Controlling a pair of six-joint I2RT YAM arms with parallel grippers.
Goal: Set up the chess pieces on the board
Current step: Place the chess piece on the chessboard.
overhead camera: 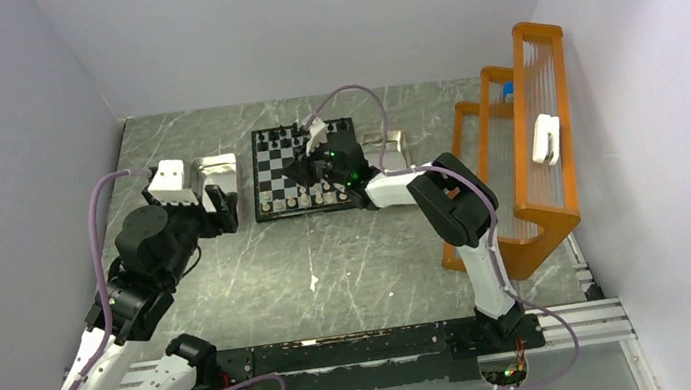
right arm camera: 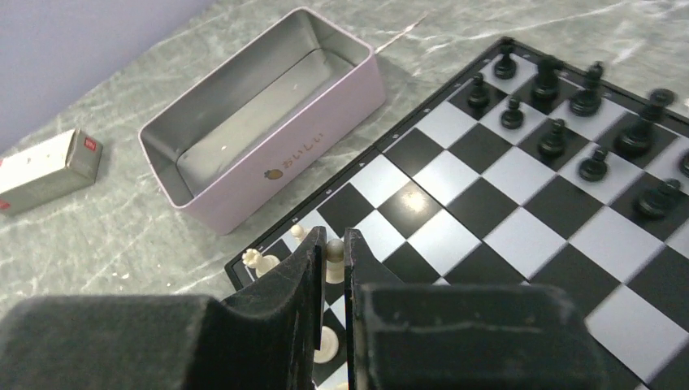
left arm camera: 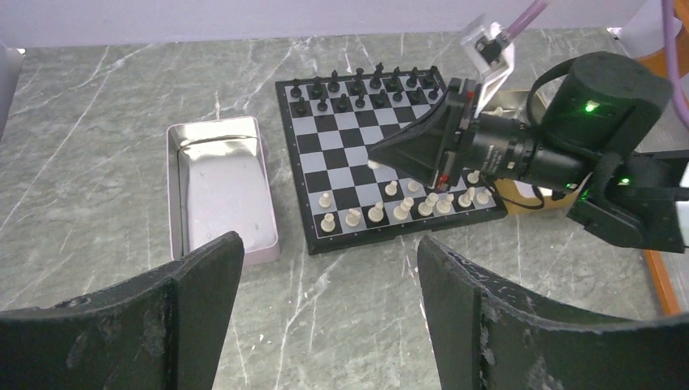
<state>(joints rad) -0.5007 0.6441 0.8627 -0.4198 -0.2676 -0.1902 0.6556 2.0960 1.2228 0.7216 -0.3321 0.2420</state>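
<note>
Between the closed fingers of the right claw (right arm camera: 334, 236), a tiny cream chessman (right arm camera: 334, 266) is pinched low over the small black-and-white checked board (right arm camera: 443, 240), evidently for seating among the other cream chessmen (right arm camera: 258, 260).

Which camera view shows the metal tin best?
Right wrist: the tin sits close, its interior and side print clear. Left wrist shows it nearly whole but smaller, beside the board. Top external shows it tiny, without detail.
</note>
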